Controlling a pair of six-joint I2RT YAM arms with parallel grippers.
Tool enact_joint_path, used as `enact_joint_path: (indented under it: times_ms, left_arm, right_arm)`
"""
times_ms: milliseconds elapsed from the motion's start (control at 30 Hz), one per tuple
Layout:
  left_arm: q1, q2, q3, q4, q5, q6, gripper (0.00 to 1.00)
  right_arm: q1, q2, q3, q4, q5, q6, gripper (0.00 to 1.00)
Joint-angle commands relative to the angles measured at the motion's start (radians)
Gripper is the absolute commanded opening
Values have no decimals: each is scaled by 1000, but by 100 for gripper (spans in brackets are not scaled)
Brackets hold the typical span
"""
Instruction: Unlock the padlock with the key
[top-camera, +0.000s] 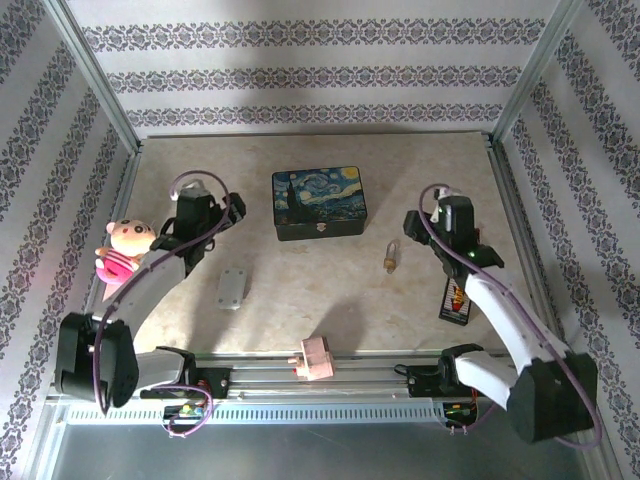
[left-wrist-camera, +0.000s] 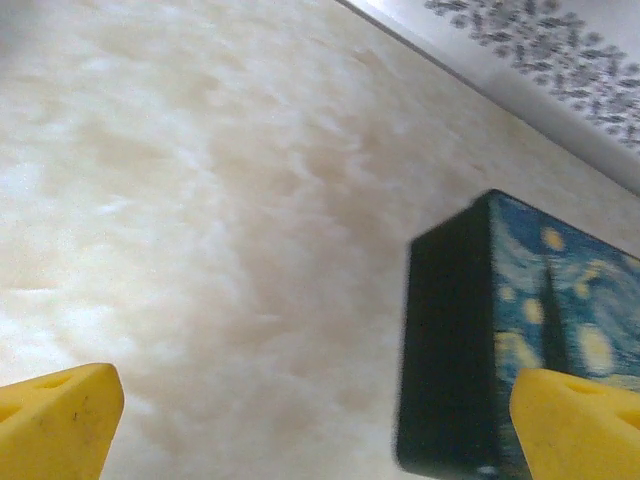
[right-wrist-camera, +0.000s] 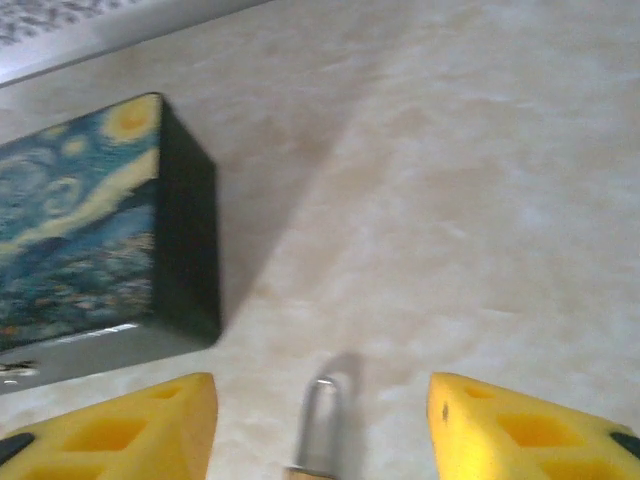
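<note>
Padlock (top-camera: 390, 256) lies on the table (top-camera: 300, 310), at four o'clock from the tin (top-camera: 318, 203). Right gripper (right-wrist-camera: 320, 435) hangs open over it, holding nothing. Left gripper (left-wrist-camera: 320, 420) is wide open, empty too. Withdrawing step, I think: next, leave it lying.

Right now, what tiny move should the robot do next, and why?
Probably draw the right end effector back and leave the tiny brass padlock with the silver shackle: it lies on the beige table, its shackle lined up between the open yellow fingers.
</note>
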Motion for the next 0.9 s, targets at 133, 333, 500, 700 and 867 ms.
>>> enact_joint_path:
  times_ms: [133,333,500,700,867]
  left_arm:
    - [56,-167,-206,127,-158,153,99]
    - [74,-234,-316,264,-262,294,99]
    - [84,-219,-409,483,-274,453,99]
    - [114,-79,-534,888,-147,629,99]
    - [131,70,-524,1007,-50,634,99]
  right_arm:
    - [-38,-130,-125,36,215,-119,98]
    - [-42,-136,-201,174,293,-161,98]
    - [-42,-122,-253,293,328,-187,98]
    - [-42,-83,-270,361,333,-210,98]
    - [-43,-52,-314,469,311,-289,98]
